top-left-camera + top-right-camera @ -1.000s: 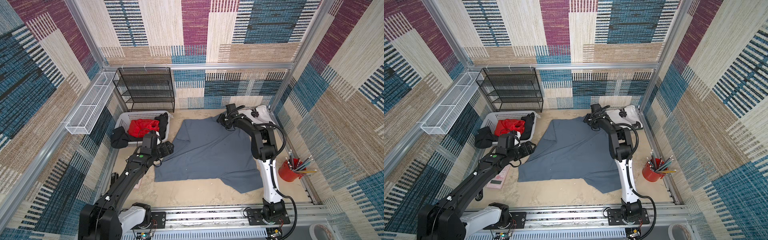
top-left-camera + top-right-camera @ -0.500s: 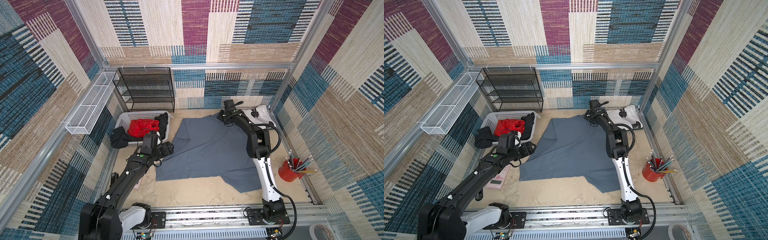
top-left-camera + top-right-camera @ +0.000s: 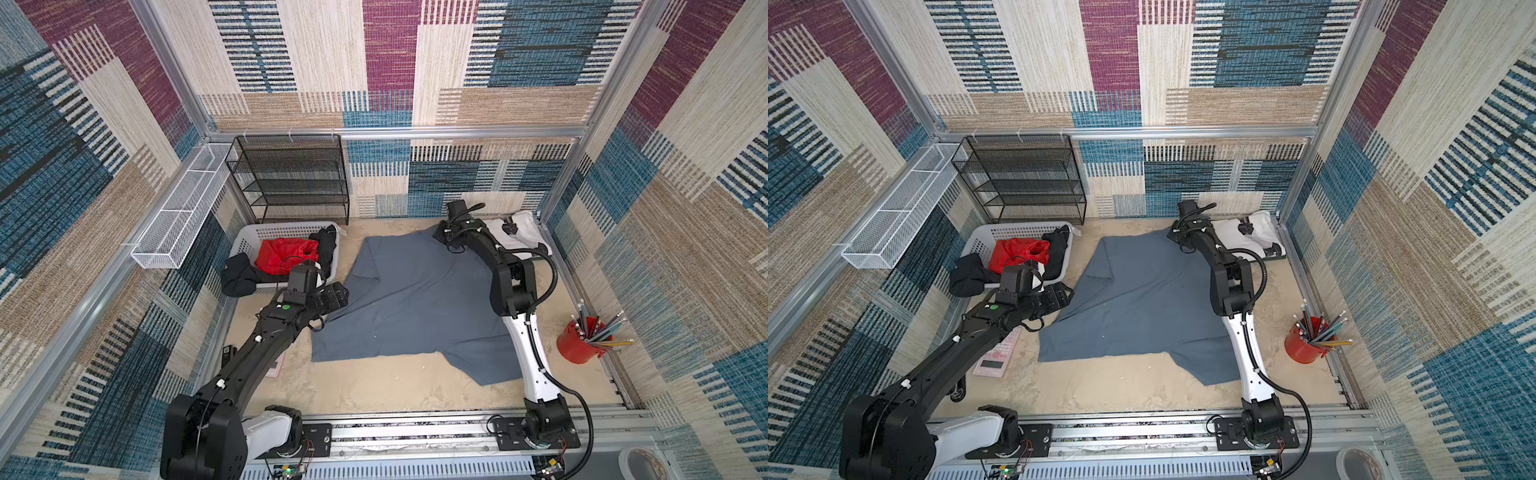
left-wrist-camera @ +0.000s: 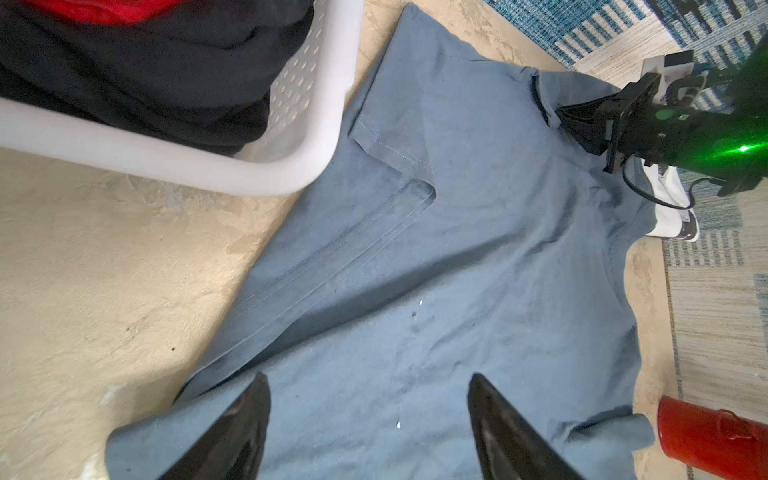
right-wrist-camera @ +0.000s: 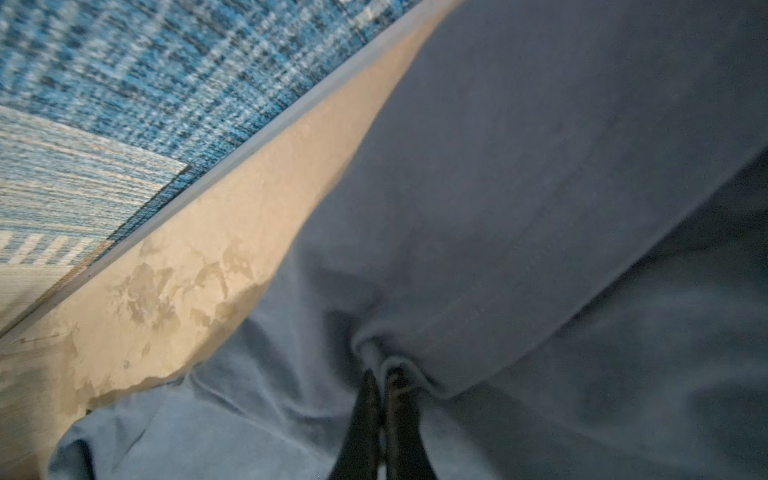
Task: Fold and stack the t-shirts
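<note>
Centre-left in a top view, my left gripper point(image 3: 337, 294) hangs wide open and empty over the slate-grey t-shirt point(image 3: 415, 299), which lies spread mid-frame on the counter. Farther right, at the shirt's top edge, my right gripper point(image 5: 380, 380) is pinched shut on a fold, probably near the shoulder. I should grip the left edge too, then lift both evenly.

In both top views the right arm point(image 3: 511, 282) covers one edge of the grey shirt point(image 3: 415, 299) and part of the white shirt point(image 3: 532, 226). The left arm point(image 3: 967, 336) hides part of a pink thing point(image 3: 996, 357) too small to identify. In the left wrist view the basket point(image 4: 249, 178), red cup point(image 4: 715, 436) and fingers point(image 4: 237, 428) of the left gripper point(image 4: 368, 376) are cut off. The right wrist view is blurred; bunched cloth hides the tips of the right gripper point(image 5: 380, 390).
</note>
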Robot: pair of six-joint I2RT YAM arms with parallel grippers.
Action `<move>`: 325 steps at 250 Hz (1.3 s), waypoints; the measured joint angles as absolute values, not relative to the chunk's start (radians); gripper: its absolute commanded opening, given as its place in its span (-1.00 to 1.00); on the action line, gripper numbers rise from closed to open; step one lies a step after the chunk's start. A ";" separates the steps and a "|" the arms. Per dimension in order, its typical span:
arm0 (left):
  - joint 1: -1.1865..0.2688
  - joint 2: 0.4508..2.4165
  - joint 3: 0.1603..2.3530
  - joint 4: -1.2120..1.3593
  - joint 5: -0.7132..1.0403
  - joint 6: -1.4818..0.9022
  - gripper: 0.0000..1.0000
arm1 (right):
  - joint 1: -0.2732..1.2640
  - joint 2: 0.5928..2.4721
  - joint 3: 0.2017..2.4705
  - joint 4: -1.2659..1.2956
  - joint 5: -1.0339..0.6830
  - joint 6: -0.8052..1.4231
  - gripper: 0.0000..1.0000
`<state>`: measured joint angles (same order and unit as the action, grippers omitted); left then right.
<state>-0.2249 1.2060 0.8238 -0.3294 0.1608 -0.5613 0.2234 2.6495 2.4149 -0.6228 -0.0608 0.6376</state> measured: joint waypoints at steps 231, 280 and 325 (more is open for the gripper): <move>-0.297 1.898 1.399 -0.340 0.183 -0.539 0.18 | 0.226 2.379 2.157 -0.551 -0.052 0.539 -1.00; -0.297 2.030 1.536 -0.432 0.096 -0.513 0.10 | 0.226 2.357 2.122 -0.526 -0.043 0.525 -1.00; -0.297 2.108 1.617 -0.465 0.030 -0.485 0.07 | 0.225 2.348 2.099 -0.512 -0.045 0.519 -1.00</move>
